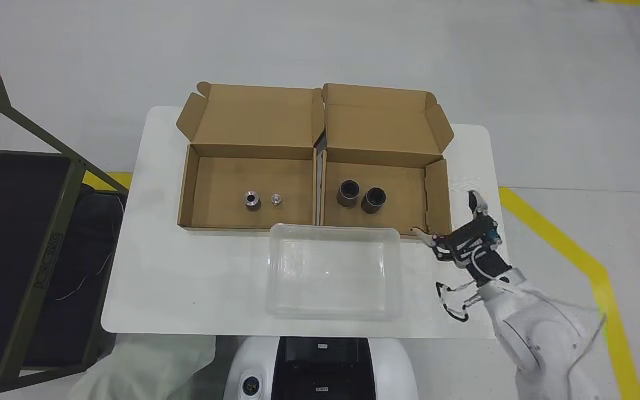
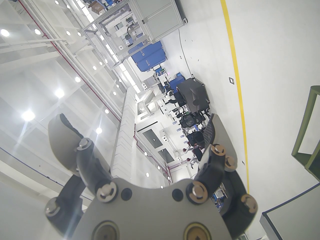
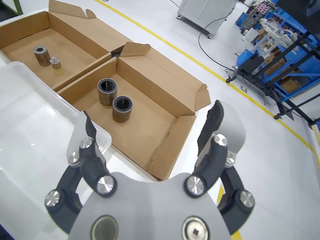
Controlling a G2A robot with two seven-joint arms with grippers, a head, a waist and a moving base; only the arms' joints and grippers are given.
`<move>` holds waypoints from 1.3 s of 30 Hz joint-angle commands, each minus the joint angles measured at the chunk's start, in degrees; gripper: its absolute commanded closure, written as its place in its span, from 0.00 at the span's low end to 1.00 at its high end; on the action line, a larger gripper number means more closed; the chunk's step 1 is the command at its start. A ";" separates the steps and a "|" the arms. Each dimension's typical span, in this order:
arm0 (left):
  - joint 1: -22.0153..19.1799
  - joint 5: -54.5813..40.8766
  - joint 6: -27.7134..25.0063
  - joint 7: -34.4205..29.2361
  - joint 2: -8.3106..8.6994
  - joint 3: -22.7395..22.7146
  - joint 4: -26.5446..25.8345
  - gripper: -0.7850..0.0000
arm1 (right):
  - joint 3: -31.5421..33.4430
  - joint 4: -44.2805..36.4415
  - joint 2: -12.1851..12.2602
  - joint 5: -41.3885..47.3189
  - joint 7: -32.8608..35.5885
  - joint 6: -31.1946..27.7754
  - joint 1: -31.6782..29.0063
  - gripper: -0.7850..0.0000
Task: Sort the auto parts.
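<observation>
Below, white table [image 1: 160,250] bears cardboard boxes [image 1: 255,118] on pale floor [image 1: 300,40].

Two parts [image 1: 250,199] in the left box [image 1: 215,205], too tiny for detail; clear tray [image 3: 30,131] partly beyond right wrist view's edge.

Setting: an industrial workshop or robotics test hall, not a home. Evidence beyond the right hand [image 3: 152,122]: a glossy pale floor [image 3: 155,6] with a painted yellow line [image 3: 160,37] running past the white surface [image 1: 160,200]. Farther off stand a grey-panelled cabinet [image 3: 207,3] on castors and a dark rack [image 3: 287,76] holding blue bins and cardboard boxes, with a black cable [image 3: 199,41] lying loose on the floor. Past the left hand [image 2: 137,123]: a high white ceiling with rows of round lights [image 2: 28,115], an aluminium-framed enclosure [image 2: 140,23], blue cabinets [image 2: 150,56], and black office chairs [image 2: 192,96] among cluttered workstations.
</observation>
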 commanded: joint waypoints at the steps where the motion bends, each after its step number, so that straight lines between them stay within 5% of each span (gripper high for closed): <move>1: 0.00 0.00 0.00 0.00 0.00 0.00 0.00 0.00 | 1.02 -1.42 0.02 0.25 -0.65 1.23 -1.92 0.00; 39: 0.00 0.00 0.00 0.00 0.00 0.00 0.00 0.00 | 1.86 -2.38 0.08 0.55 -1.61 1.56 -3.42 0.00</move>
